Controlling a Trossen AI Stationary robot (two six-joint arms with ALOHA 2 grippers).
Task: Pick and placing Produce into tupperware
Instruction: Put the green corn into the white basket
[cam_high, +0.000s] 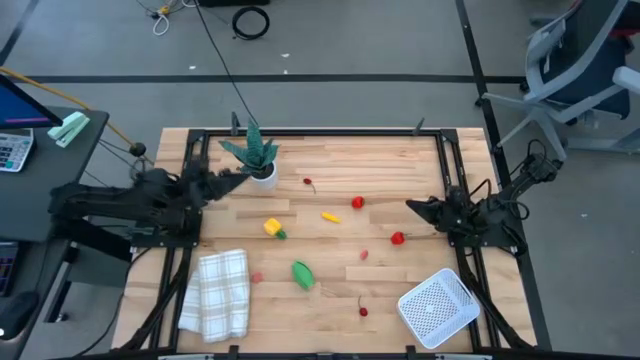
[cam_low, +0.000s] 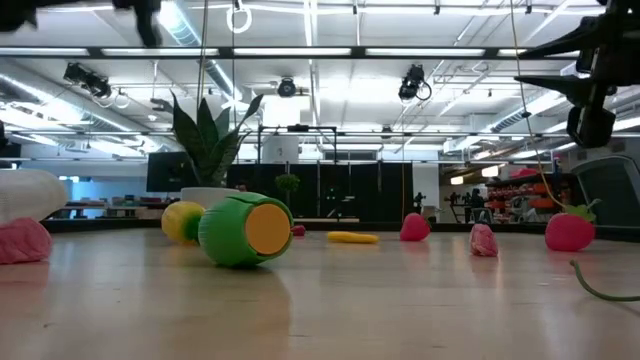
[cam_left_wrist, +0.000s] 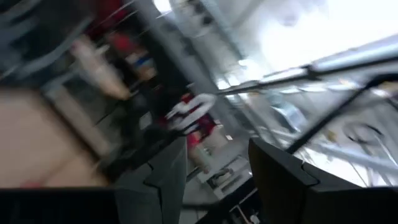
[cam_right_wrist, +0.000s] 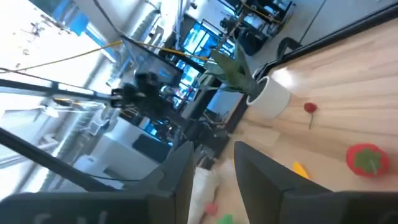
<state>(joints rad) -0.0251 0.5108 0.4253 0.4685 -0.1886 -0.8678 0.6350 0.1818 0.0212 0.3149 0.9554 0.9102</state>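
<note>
Two white items are set along the near edge of the worktop (cam_high: 400, 160): a checked folded cloth (cam_high: 214, 293) near the left corner and the white gridded tupperware (cam_high: 437, 306) near the right corner, with nothing seen in it. Between them, a small cherry-like red piece (cam_high: 362, 311) is seen close to the near edge. Farther in, a green toy vegetable (cam_high: 302, 273) lies on its side, then a red strawberry (cam_high: 398, 238), a yellow pepper-like piece (cam_high: 272, 228) and a thin yellow piece (cam_high: 330, 216). Beyond these, another red piece (cam_high: 357, 202) is found. At the far edge, a potted plant (cam_high: 256, 157) stands. The left gripper (cam_high: 240, 174) is held beside the plant, the right gripper (cam_high: 414, 206) near the right edge; both are parted and grasp nothing.
</note>
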